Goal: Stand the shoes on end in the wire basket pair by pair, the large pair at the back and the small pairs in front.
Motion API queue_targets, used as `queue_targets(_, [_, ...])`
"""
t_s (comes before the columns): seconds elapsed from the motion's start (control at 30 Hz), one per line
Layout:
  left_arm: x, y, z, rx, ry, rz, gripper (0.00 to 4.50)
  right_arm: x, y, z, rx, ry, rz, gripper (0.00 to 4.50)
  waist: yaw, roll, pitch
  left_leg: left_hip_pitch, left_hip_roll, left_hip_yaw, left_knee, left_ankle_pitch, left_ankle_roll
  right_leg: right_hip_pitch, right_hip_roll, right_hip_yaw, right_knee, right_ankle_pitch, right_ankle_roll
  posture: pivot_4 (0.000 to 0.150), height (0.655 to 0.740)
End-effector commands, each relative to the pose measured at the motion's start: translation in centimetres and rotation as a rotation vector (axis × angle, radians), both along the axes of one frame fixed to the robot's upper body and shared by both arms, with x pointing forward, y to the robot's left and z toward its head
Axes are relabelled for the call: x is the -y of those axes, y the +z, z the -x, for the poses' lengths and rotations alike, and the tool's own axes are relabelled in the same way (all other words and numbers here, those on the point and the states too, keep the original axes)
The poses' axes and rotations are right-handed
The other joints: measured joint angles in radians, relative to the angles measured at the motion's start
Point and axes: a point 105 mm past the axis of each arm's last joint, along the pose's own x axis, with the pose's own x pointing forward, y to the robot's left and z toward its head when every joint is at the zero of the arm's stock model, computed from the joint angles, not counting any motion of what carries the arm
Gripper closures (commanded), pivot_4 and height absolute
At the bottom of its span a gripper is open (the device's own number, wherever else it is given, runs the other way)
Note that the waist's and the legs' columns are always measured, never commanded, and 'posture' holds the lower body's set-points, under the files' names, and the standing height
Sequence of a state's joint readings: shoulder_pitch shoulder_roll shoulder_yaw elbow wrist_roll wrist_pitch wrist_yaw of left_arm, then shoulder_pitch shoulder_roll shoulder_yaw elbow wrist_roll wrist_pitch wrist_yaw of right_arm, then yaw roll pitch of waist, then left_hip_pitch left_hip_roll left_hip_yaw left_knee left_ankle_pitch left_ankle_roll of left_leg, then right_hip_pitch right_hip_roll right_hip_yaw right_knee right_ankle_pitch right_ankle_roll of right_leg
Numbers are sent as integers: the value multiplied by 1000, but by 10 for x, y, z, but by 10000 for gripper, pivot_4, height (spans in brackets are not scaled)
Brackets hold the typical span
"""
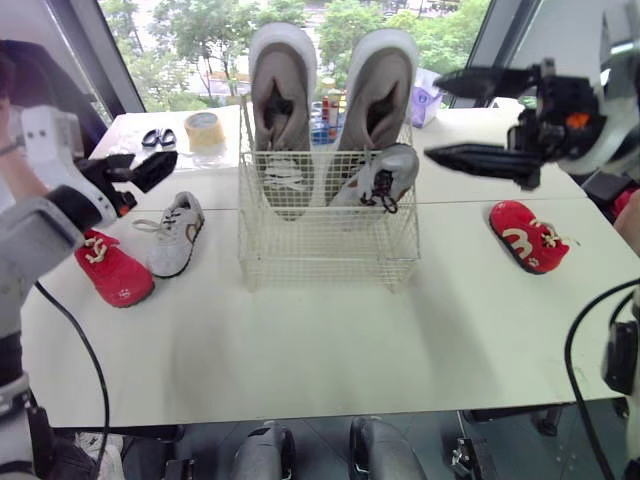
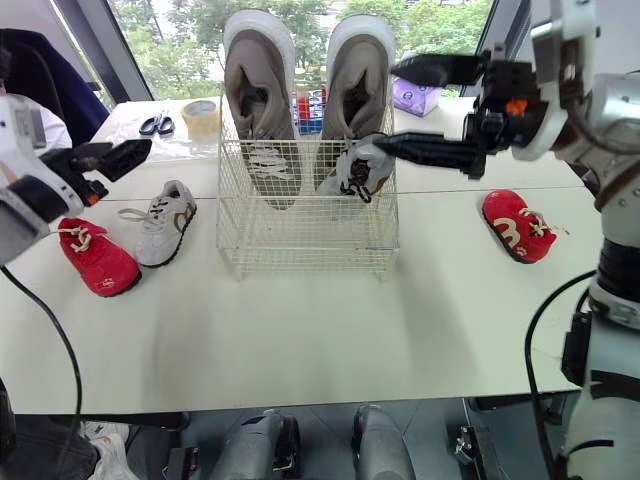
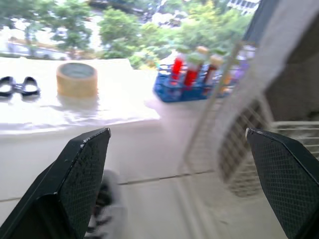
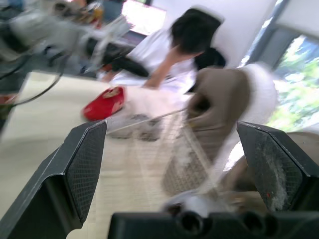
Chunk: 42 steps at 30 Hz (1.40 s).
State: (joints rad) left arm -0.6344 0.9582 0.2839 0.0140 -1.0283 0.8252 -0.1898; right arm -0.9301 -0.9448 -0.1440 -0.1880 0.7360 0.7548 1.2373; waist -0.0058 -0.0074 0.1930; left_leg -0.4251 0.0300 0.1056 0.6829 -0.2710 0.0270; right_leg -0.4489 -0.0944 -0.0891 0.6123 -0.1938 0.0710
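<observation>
Right gripper point(image 1: 435, 118) hangs spread and empty just right of the wire basket point(image 1: 330, 240), where a small grey shoe point(image 1: 375, 178) leans. Left gripper point(image 1: 140, 165) gapes left of it. The right wrist view catches a person point(image 4: 169, 55) beyond the basket.

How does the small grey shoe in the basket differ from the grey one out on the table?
The basket shoe sits inside the wire basket, front right; the table shoe lies on the table, left of the basket. The basket shoe is tilted up before a large shoe; the table shoe rests flat on its sole beside a red shoe. Both are small, grey and laced.
</observation>
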Motion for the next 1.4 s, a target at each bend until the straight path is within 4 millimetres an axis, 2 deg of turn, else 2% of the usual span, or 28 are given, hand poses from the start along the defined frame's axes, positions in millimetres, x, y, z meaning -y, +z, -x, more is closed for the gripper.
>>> queue_targets(0.03, [-38,-17,-30,-210,103,-104,0,-22,-31,28,-70,140,154,440,9,-1,0,0,0,0,0,0,0,0,1,0,0,0,0,1500,7400])
queue_targets(0.13, [-44,-25,-50,-306,95,-184,0,-26,-40,29,-82,148,157,440,17,-1,0,0,-1,2,0,0,-1,-1,1,0,0,0,0,1500,7400])
queue_targets(0.23, [-38,-26,-65,-346,47,-218,0,-29,-45,30,-86,134,150,440,20,-3,1,-2,-1,4,0,0,0,-3,1,1,-1,0,0,1500,7400])
queue_targets(0.4, [-39,-38,-76,-411,90,-277,0,-28,-46,37,-99,103,132,440,17,-8,0,-13,-1,6,2,3,-4,-13,0,1,0,1,0,1500,7400])
queue_targets(0.47, [-33,-47,-78,-442,82,-258,0,-26,-46,38,-106,80,123,440,16,-8,0,-14,-1,7,2,3,-4,-15,0,1,1,1,0,1500,7400])
queue_targets(0.67, [-26,-107,-80,-563,77,-343,0,-24,-45,39,-102,36,99,440,18,-8,0,-14,0,6,3,0,0,-15,-1,1,1,1,0,1500,7400])
queue_targets(0.77, [-24,-127,-77,-598,57,-365,8662,-24,-45,39,-97,18,101,0,18,-8,0,-13,0,4,4,-1,2,-14,-1,1,2,1,0,1500,7400])
queue_targets(0.87, [-22,-137,-76,-612,52,-347,22823,-22,-44,40,-94,-3,105,0,18,-8,0,-12,0,4,4,-1,2,-13,-2,1,3,1,0,1500,7400])
queue_targets(0.97, [-22,-136,-77,-598,65,-317,39251,-20,-44,41,-95,-14,105,0,18,-9,-1,-10,0,4,4,-1,3,-12,-2,1,3,1,0,1500,7400])
queue_targets(1.0, [-22,-132,-79,-582,72,-297,44344,-19,-43,40,-94,-18,106,0,18,-9,-1,-9,0,4,4,-1,3,-11,-2,1,3,1,0,1500,7400])
queue_targets(1.07, [-22,-122,-82,-545,88,-253,44780,-18,-43,40,-92,-23,107,0,18,-9,-1,-9,0,4,4,-1,3,-11,-2,1,3,1,1,1500,7400])
queue_targets(1.1, [-22,-111,-85,-506,103,-199,44780,-18,-43,39,-92,-25,107,0,18,-9,-1,-9,0,4,4,-1,3,-11,-2,1,3,1,1,1500,7400])
queue_targets(1.2, [-20,-51,-94,-322,126,10,44780,-14,-41,36,-90,-37,108,0,19,-10,0,-10,0,4,4,-1,3,-11,-2,1,3,1,1,1500,7400])
queue_targets(1.27, [-22,-8,-95,-194,139,113,44780,-13,-40,33,-87,-46,105,0,19,-16,3,-10,0,3,5,-1,3,-11,-2,0,4,1,1,1500,7400])
queue_targets(1.33, [-24,38,-92,-31,134,200,44780,-11,-38,30,-87,-53,96,0,19,-16,3,-16,1,1,10,-1,3,-13,-1,-3,4,1,1,1500,7400])
queue_targets(1.4, [-26,92,-80,196,113,232,44780,-10,-35,26,-97,-66,73,0,18,-16,3,-18,1,0,14,-1,3,-14,-2,-4,5,1,1,1500,7400])
